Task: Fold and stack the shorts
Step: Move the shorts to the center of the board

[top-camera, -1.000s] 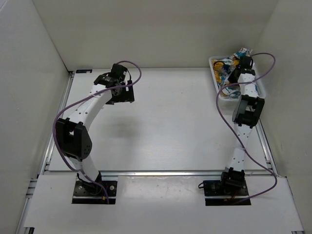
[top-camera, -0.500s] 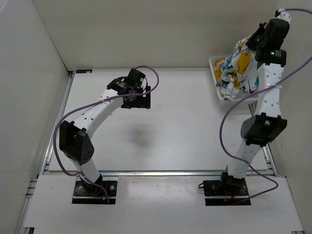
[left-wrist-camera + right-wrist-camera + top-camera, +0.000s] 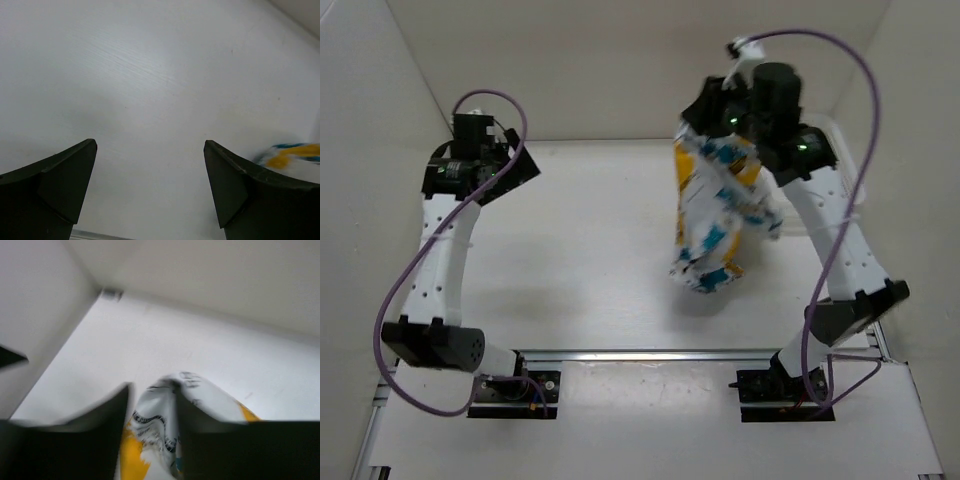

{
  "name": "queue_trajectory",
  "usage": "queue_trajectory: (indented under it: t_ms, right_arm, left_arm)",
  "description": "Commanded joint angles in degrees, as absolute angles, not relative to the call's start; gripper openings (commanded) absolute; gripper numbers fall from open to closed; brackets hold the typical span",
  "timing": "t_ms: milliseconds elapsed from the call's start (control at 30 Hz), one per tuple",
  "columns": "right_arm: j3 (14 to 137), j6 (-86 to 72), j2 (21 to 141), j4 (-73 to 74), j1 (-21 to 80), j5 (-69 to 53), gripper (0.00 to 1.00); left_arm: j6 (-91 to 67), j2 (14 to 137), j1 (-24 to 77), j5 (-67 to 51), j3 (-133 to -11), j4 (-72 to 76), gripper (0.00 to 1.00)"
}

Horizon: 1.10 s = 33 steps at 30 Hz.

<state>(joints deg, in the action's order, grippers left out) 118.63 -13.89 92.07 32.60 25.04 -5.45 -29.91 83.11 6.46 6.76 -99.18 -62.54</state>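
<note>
The shorts (image 3: 713,215), white with yellow, teal and black print, hang in a long bunch above the table right of centre, their lower end near the surface. My right gripper (image 3: 703,122) is at their top, raised high. In the right wrist view its jaws stand apart, and blurred shorts (image 3: 162,412) bulge between them and show behind the right finger (image 3: 210,415). My left gripper (image 3: 525,165) is at the far left, open and holding nothing. In the left wrist view that gripper (image 3: 150,145) faces bare table, with an edge of the shorts (image 3: 292,154) behind its right finger.
White walls close in the table on the left, back and right. An aluminium rail (image 3: 670,353) runs along the near edge in front of both arm bases. The right arm's purple cable (image 3: 865,90) loops high over the back right corner.
The right arm lifted the shorts out of the basket at the back right and swung them left over the table; its jaws have parted. The left arm pulled back to the far left.
</note>
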Motion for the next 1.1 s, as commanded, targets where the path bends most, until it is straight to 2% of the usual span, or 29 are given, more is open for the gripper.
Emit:
queue_trajectory:
  t_ms: [0, 33, 100, 167, 200, 233, 300, 333, 367, 433, 467, 533, 567, 600, 633, 667, 733, 767, 867, 967, 1067]
  right_arm:
    - [114.2, -12.4, 100.3, 37.6, 31.6, -10.7, 0.84]
    - [119.9, -11.7, 102.6, 41.5, 34.7, -8.4, 0.91]
    - [123.7, -11.7, 105.6, 49.4, 35.7, -2.8, 0.96]
    - [119.1, -13.0, 101.8, 49.5, 34.6, 0.5, 0.96]
    - [115.8, -14.7, 99.4, 45.9, 33.1, 1.0, 0.90]
    - [111.9, -15.6, 97.0, 43.8, 29.8, 0.4, 0.70]
    - [100.0, -17.7, 90.0, 38.6, 26.0, -1.4, 0.41]
    - [96.5, -19.5, 88.3, 37.9, 22.8, -2.0, 0.14]
    - [90.9, -20.0, 86.1, 37.9, 21.5, -2.5, 0.06]
    - [86.2, -20.0, 84.6, 37.9, 20.0, -4.6, 0.01]
    - [82.0, -20.6, 84.1, 37.9, 20.0, -5.2, 0.03]
    - [78.5, -22.2, 83.3, 37.9, 21.4, -8.1, 0.13]
    - [75.9, -22.8, 83.3, 37.9, 22.7, -9.1, 0.24]
    - [75.0, -23.4, 83.3, 37.1, 26.1, -9.1, 0.31]
    - [74.4, -23.9, 83.8, 37.1, 27.9, -9.1, 0.42]
    - [74.4, -24.5, 84.5, 37.1, 29.5, -6.1, 0.65]
    - [74.4, -25.7, 85.5, 37.1, 31.3, -2.6, 0.80]
    - [74.4, -26.5, 86.1, 37.1, 30.7, -1.8, 0.88]
    - [75.4, -25.2, 88.8, 36.4, 26.5, -3.2, 0.93]
    - [81.1, -22.6, 95.3, 37.9, 25.0, -4.7, 0.95]
    - [86.3, -21.0, 101.8, 38.9, 25.0, -1.2, 0.96]
  left_arm:
    - [-29.1, 76.0, 4.1, 4.7, -98.5, -61.3, 1.00]
    - [-28.2, 76.0, 4.1, 3.8, -98.5, -61.3, 1.00]
    - [-26.6, 76.6, 5.3, 1.8, -98.5, -62.1, 1.00]
    - [-25.9, 77.1, 7.2, 1.1, -95.7, -62.1, 1.00]
    - [-25.9, 76.4, 8.2, 0.4, -93.6, -61.0, 1.00]
    - [-26.5, 74.9, 10.1, -1.9, -88.2, -59.9, 0.98]
    - [-27.7, 73.5, 12.5, -3.7, -82.6, -57.4, 0.91]
    - [-29.3, 73.0, 15.5, -3.7, -77.2, -55.2, 0.82]
    - [-30.2, 72.3, 17.1, -3.7, -74.7, -54.2, 0.77]
    - [-32.2, 72.2, 21.2, -3.7, -70.5, -52.6, 0.72]
    - [-34.0, 72.2, 22.2, -3.7, -67.0, -51.3, 0.71]
    - [-35.3, 72.9, 23.6, -3.7, -64.1, -49.9, 0.80]
    - [-35.9, 73.5, 23.6, -3.7, -61.5, -48.4, 0.88]
    - [-36.7, 74.3, 23.6, -3.7, -60.7, -47.7, 0.90]
    - [-36.7, 75.1, 23.6, -3.2, -59.9, -47.2, 0.90]
    - [-37.3, 76.9, 23.1, -3.2, -59.2, -46.7, 0.93]
    - [-37.3, 79.5, 23.1, -4.3, -59.2, -44.9, 1.00]
    - [-37.3, 81.1, 23.1, -5.4, -59.2, -44.3, 1.00]
    - [-37.9, 87.7, 23.8, -7.2, -59.2, -41.4, 1.00]
    - [-38.4, 93.7, 23.8, -8.1, -59.2, -40.1, 0.93]
    - [-38.4, 97.8, 23.8, -8.1, -62.2, -39.6, 0.61]
